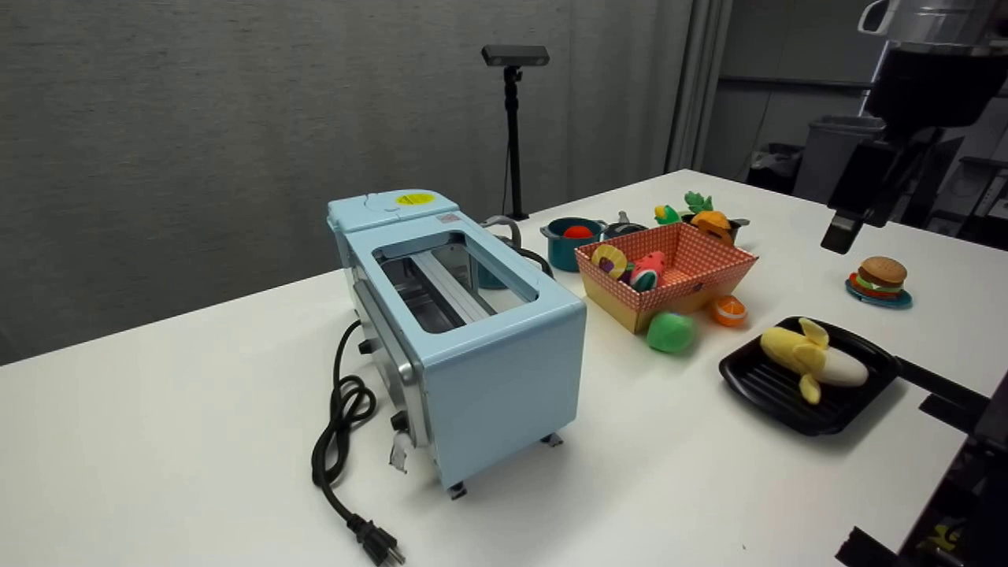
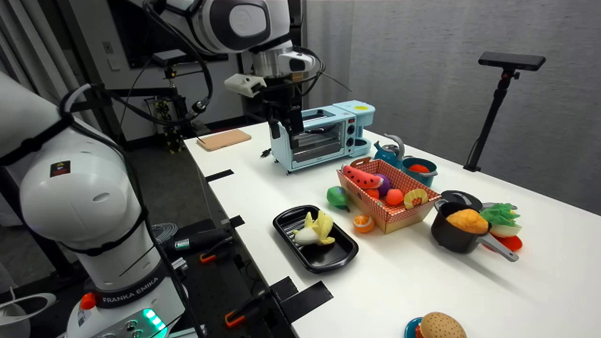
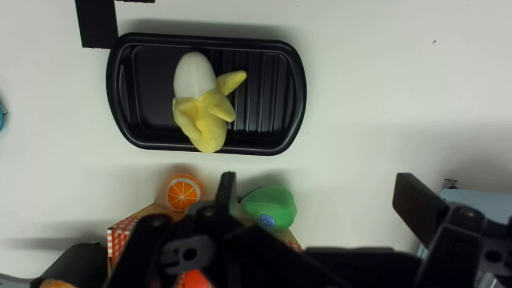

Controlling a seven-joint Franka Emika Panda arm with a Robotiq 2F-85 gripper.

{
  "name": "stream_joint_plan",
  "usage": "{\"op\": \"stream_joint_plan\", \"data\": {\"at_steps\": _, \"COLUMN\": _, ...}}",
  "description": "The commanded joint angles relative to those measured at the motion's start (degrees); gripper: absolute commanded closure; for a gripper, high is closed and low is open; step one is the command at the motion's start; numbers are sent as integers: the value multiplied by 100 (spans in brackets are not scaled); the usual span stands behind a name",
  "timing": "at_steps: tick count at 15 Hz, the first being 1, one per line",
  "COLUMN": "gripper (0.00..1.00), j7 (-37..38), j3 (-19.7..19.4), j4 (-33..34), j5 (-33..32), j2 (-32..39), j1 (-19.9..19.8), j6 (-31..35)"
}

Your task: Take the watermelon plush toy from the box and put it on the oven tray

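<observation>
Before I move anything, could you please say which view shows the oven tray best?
The wrist view: it looks down on the oven tray, so nearly its whole rim shows, plus the ridges that the banana plush leaves uncovered. Both exterior views show the tray obliquely, the banana plush likewise hiding part of its floor.

This looks like a robotics lab: a white arm (image 2: 80, 192) (its base (image 2: 127, 281) reads FRANKA EMIKA) stands beside the surface (image 1: 197, 433), with a pole-mounted camera (image 1: 516, 56) and grey curtain (image 1: 236, 157) behind.
</observation>
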Motion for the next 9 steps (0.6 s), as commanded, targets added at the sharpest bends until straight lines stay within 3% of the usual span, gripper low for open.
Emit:
{"op": "stream_joint_plan", "data": {"at_steps": 1, "gripper": 0, "j7": 93, "j3": 29, "j4": 413, "j5": -116, "j2": 387, "j1": -36, "j6": -187}}
{"op": "stream_joint_plan", "data": {"at_steps": 9, "gripper": 0, "j7": -61, "j3": -167, "j4": 1005, "j5": -95, "j2": 1190, "j1": -98, "j6": -146}}
